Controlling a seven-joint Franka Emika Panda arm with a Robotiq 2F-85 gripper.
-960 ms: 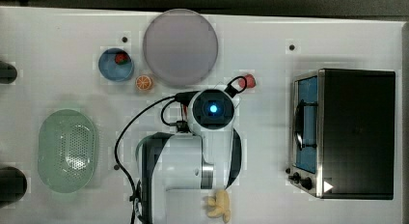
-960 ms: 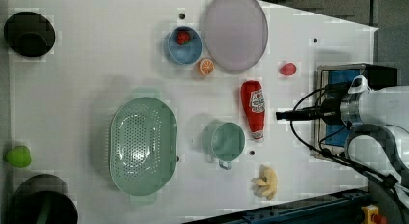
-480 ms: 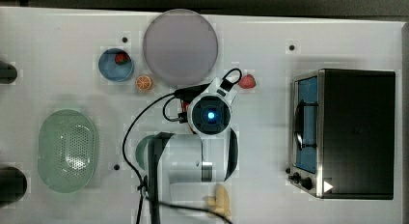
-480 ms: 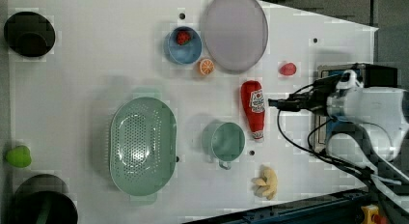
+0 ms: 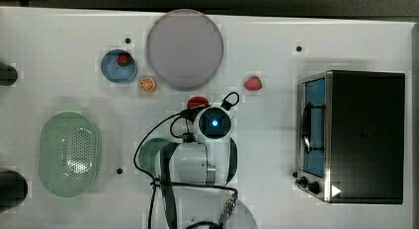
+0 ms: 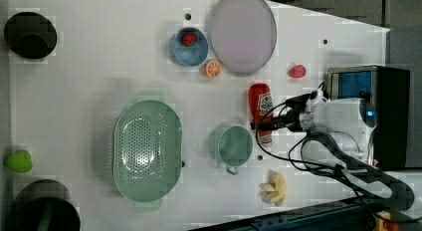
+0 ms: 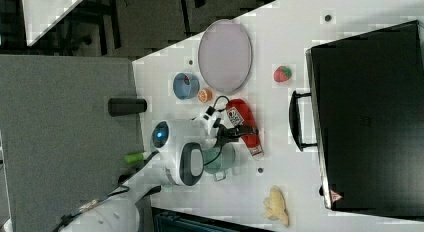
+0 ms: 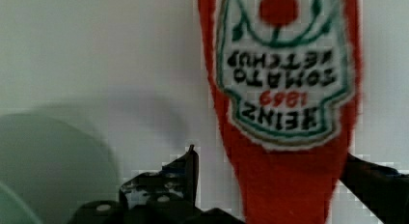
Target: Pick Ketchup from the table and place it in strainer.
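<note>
Closing on the Ketchup [image 6: 262,109] should wait until I am centred on its body, jaws squarely across its width. The gripper [image 6: 268,125] stands wide, nothing held, straddling the bottle's narrow end; it lies flat on the desk [image 6: 99,66], just right of the cup [image 6: 234,146] in the left view.

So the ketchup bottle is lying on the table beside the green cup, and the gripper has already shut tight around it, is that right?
Not quite. The ketchup bottle does lie on the table beside the green cup, but the gripper is open: the wrist view shows one finger on each side of the bottle's neck with gaps, not clamped on it.
</note>
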